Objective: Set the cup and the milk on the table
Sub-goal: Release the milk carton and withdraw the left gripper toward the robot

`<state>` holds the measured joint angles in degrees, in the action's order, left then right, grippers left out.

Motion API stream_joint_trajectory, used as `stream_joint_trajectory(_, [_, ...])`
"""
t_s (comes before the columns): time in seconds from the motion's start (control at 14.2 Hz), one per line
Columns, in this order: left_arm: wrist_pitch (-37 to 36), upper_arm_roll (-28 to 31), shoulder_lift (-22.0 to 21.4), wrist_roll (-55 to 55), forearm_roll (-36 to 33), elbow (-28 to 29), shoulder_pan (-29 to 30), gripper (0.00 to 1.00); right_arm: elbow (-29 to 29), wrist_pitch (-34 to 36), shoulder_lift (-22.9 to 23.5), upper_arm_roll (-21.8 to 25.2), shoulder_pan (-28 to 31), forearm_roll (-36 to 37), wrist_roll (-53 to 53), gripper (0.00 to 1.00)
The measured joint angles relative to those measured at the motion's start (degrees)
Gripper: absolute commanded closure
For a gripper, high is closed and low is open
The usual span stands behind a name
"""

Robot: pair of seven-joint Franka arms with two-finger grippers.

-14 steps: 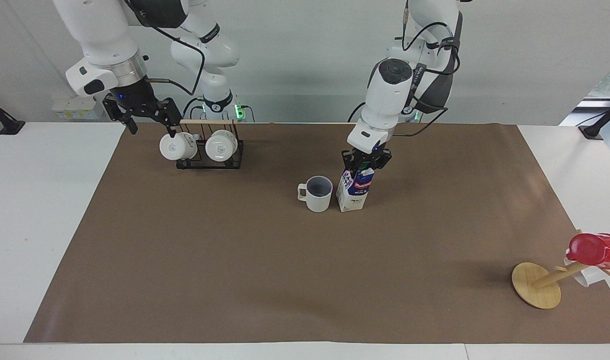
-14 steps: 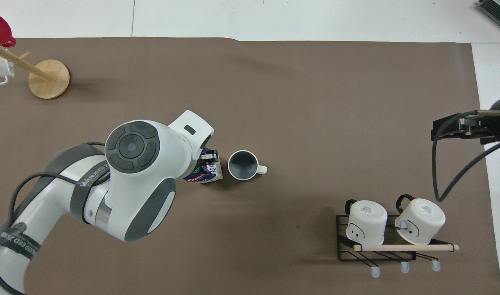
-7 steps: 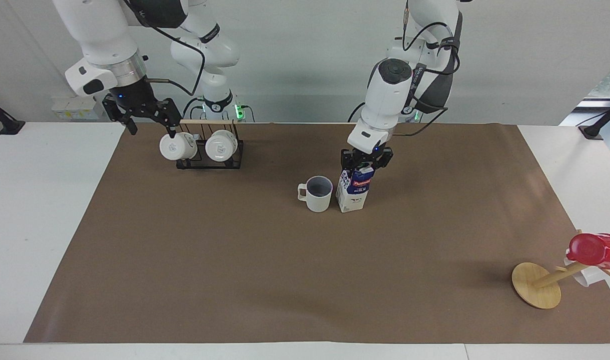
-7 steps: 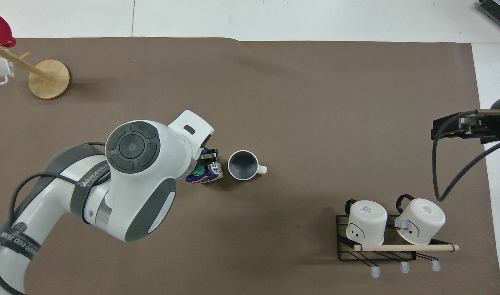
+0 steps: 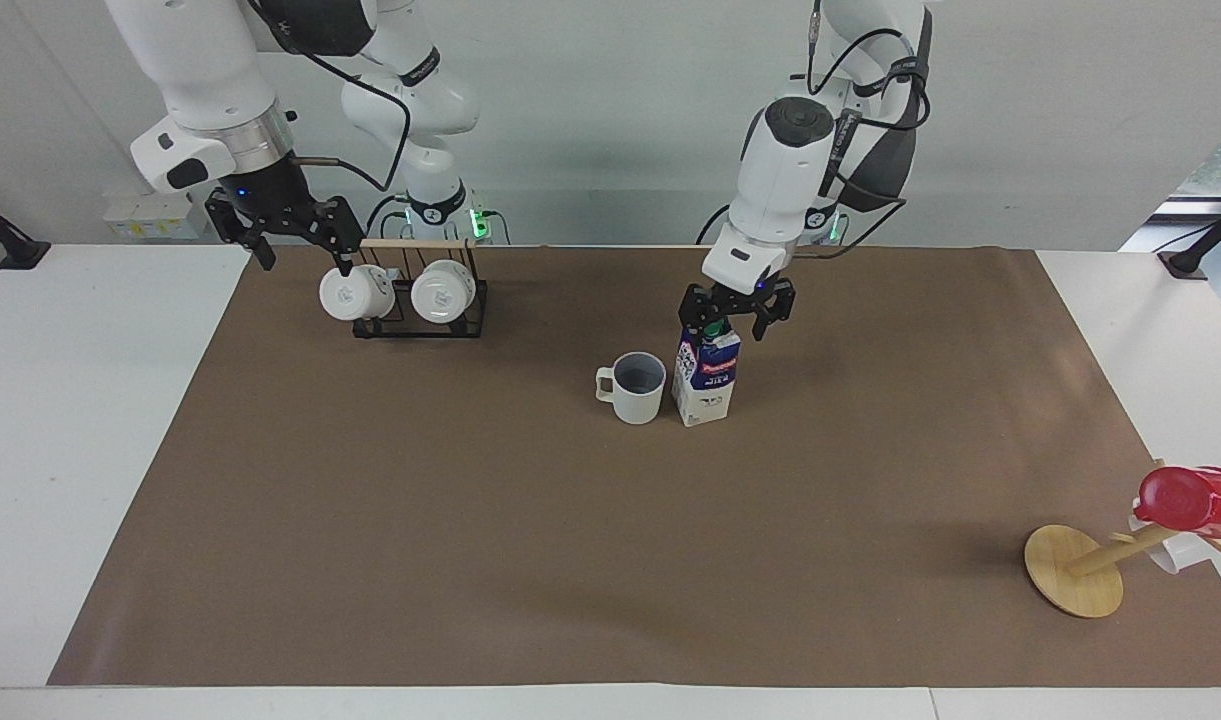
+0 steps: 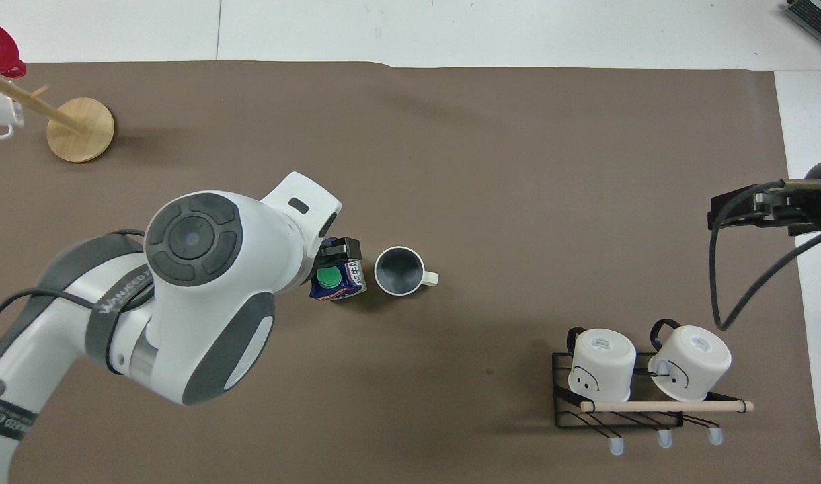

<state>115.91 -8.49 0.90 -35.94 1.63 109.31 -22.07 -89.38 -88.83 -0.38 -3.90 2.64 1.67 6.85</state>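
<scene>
The milk [image 5: 707, 380] carton stands upright on the table's brown paper [image 5: 470, 520], its green cap [image 6: 328, 276] showing from above. The off-white cup [image 5: 637, 388] with a grey-blue inside stands right beside it, toward the right arm's end, handle pointing away from the carton. My left gripper [image 5: 727, 326] hangs open just over the carton's top, its fingers apart and clear of the carton's sides. My right gripper [image 5: 305, 256] waits open in the air off to the side of the mug rack, holding nothing.
A black wire rack [image 5: 420, 312] with two glossy white mugs stands near the right arm's base. A wooden disc with a peg [image 5: 1073, 570] carries a red cup [image 5: 1185, 500] at the left arm's end, farthest from the robots.
The left gripper has opened, let go of the milk carton and risen a little above it. The carton now stands free. The right arm has not moved.
</scene>
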Motion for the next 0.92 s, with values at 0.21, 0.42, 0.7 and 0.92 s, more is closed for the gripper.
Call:
stream_joint_trajectory(0.21, [-8.9,0.8,-2.1,4.8,-0.2,-6.6,3.1,0.0,0.0,0.0,0.0,0.0,0.0,0.0,0.0,0.0])
stream_joint_trajectory(0.42, [-14.3,1.1,-2.5,12.1,-0.3,-11.0,8.1,0.0,0.0,0.0,0.0,0.0,0.0,0.0,0.0,0.0])
stream_joint_trajectory(0.7, [-18.9,1.5,-3.1,24.2,-0.3,-11.8,15.4,0.0,0.0,0.0,0.0,0.0,0.0,0.0,0.0,0.0])
stream_joint_trajectory(0.92, [-22.3,1.6,-4.7,32.1,-0.3,-11.9,20.5,0.0,0.0,0.0,0.0,0.0,0.0,0.0,0.0,0.0])
